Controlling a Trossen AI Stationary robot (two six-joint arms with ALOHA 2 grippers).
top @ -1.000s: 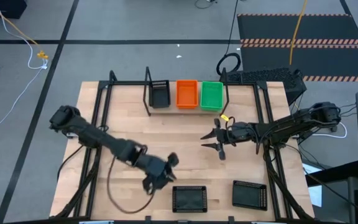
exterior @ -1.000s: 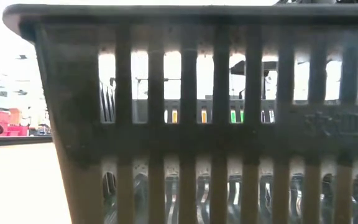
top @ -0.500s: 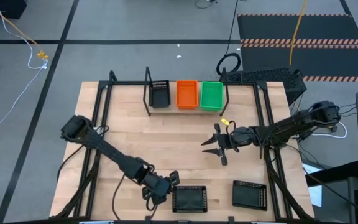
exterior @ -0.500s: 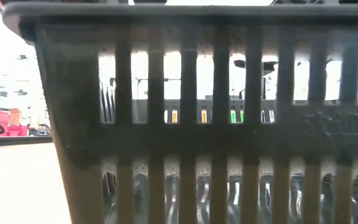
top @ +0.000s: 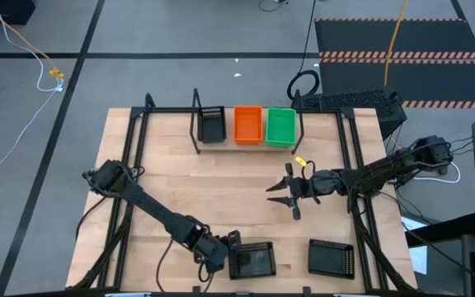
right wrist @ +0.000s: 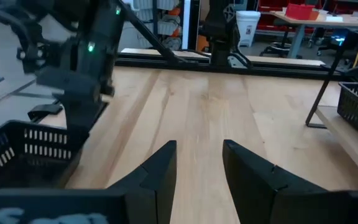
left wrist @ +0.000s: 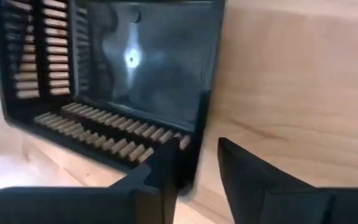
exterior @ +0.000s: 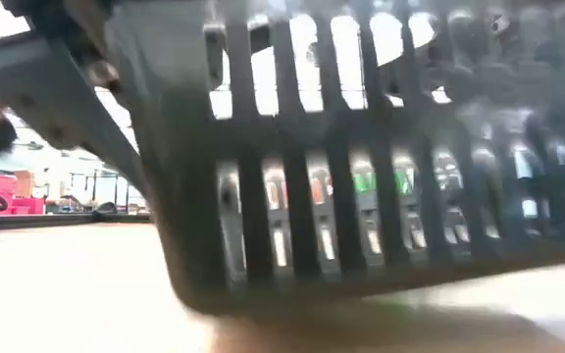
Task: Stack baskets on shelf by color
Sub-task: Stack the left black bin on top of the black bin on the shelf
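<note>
Jaws newly astride black basket (left wrist: 135,74) rim

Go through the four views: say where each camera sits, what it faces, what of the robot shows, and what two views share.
High view: overhead, looking straight down on the table; both arms show, left gripper at a black basket, right gripper mid-table.
Low view: at tabletop height, looking level; the tilted basket fills it.
Left wrist view: on the left arm, looking into the basket; its own fingers straddle one wall.
Right wrist view: on the right arm, looking across the table; its own open fingers, the left arm beyond.
Shared: high and left wrist views both show the black basket.
</note>
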